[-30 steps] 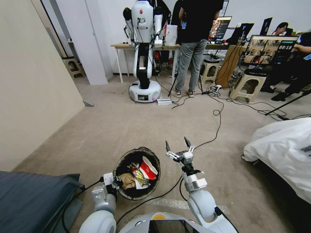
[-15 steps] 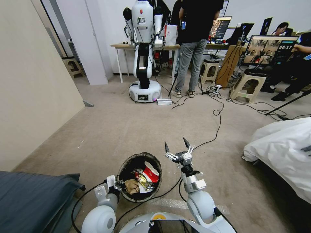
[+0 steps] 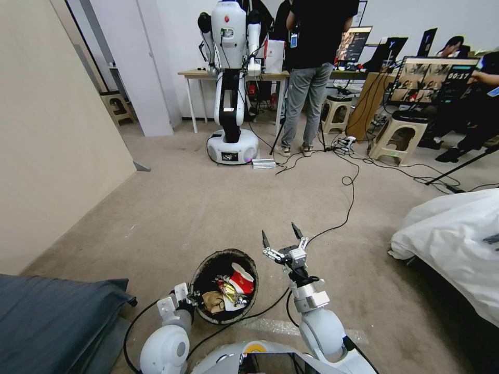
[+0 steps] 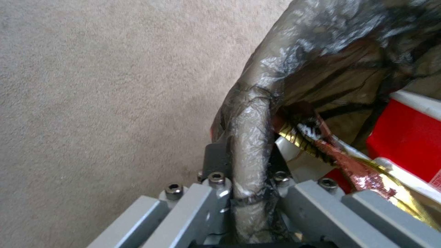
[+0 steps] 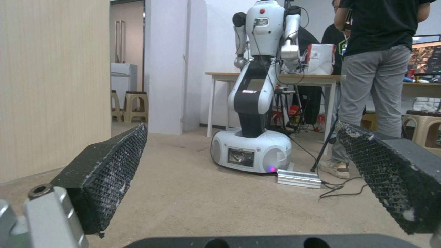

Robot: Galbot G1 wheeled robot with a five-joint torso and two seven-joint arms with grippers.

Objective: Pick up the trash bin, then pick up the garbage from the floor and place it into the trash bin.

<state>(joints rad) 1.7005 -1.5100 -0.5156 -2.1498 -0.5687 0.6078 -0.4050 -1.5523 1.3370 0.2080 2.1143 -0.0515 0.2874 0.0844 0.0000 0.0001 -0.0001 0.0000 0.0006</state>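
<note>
trash bin (image 3: 224,285) is held off the floor by its left rim, the left hand (image 3: 191,298) clenched on the bagged edge. garbage (image 3: 228,292) is seen inside the bin. just right of the bin, the right hand (image 3: 281,238) is spread and holds nothing.

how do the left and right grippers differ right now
The left gripper is shut on the rim of the trash bin; the right gripper is open and holds nothing. The left sits low beside the bin, close to the robot's body; the right reaches farther forward over bare carpet, fingers pointing away from the robot. Both are grey metal grippers.
</note>
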